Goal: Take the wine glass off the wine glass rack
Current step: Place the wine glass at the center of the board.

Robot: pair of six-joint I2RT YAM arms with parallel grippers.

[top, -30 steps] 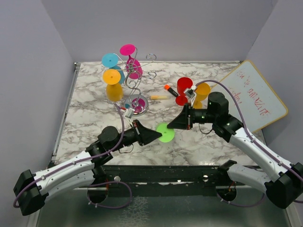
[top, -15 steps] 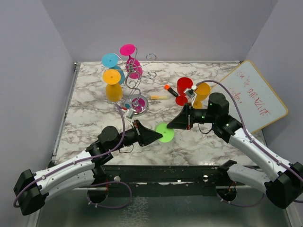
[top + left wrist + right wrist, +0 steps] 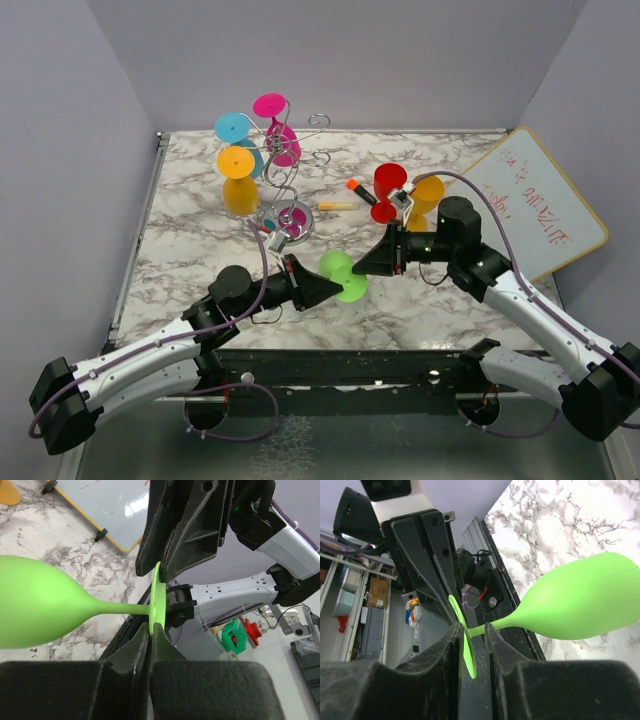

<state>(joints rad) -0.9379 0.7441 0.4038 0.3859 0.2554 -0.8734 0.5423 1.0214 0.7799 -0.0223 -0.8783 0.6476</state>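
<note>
Green plastic wine glass (image 3: 341, 274) hangs sideways, seemingly mid-handover: left hand (image 3: 151, 626) clamped on its foot, right hand (image 3: 472, 628) parted around it.

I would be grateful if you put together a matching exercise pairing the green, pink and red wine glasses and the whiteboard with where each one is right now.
Things:
1. green wine glass
2. pink wine glass
3. red wine glass
4. whiteboard

Places:
A. tilted at the right side of the table
B. hanging foot-up on the wine glass rack
C. foot pinched in the left claw
D. on the table beside an orange glass

Pairs: 1-C, 2-B, 3-D, 4-A.
</note>
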